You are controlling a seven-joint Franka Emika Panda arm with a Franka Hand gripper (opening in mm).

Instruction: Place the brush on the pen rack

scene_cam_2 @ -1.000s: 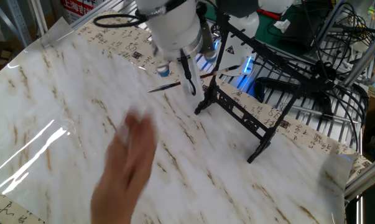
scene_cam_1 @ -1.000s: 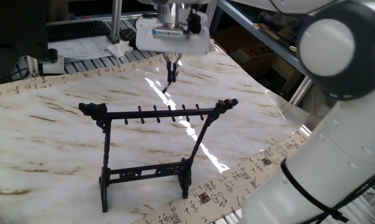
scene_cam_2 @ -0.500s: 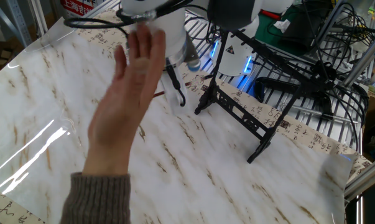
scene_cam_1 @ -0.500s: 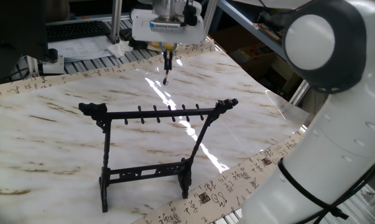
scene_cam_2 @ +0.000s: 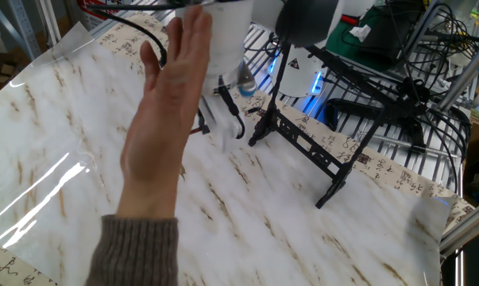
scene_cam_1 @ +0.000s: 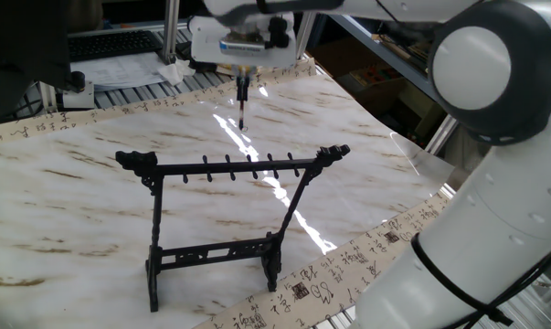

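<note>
Hanging above the marble-patterned table (scene_cam_1: 92, 192), behind the pen rack (scene_cam_1: 227, 219), the gripper (scene_cam_1: 242, 79) has its fingers drawn close together around the middle of the brush (scene_cam_1: 242, 105), which is held roughly level with its dark loop end toward the rack, high above the tabletop. The brush is well behind the rack's top bar and clear of its pegs, roughly in line with the middle of the bar. The rack stands upright on its two legs, lower crossbar near the table, curled ends out to each side.

In the other fixed view the rack (scene_cam_2: 318, 135) is to the right, and a person's hand (scene_cam_2: 169, 119), fingers spread and a grey knitted sleeve (scene_cam_2: 132, 253) at the wrist, is raised in front of the camera to the left of the rack. It hides most of the gripper and the brush there; only a dark finger (scene_cam_2: 233, 111) shows just left of the rack's near leg.
</note>
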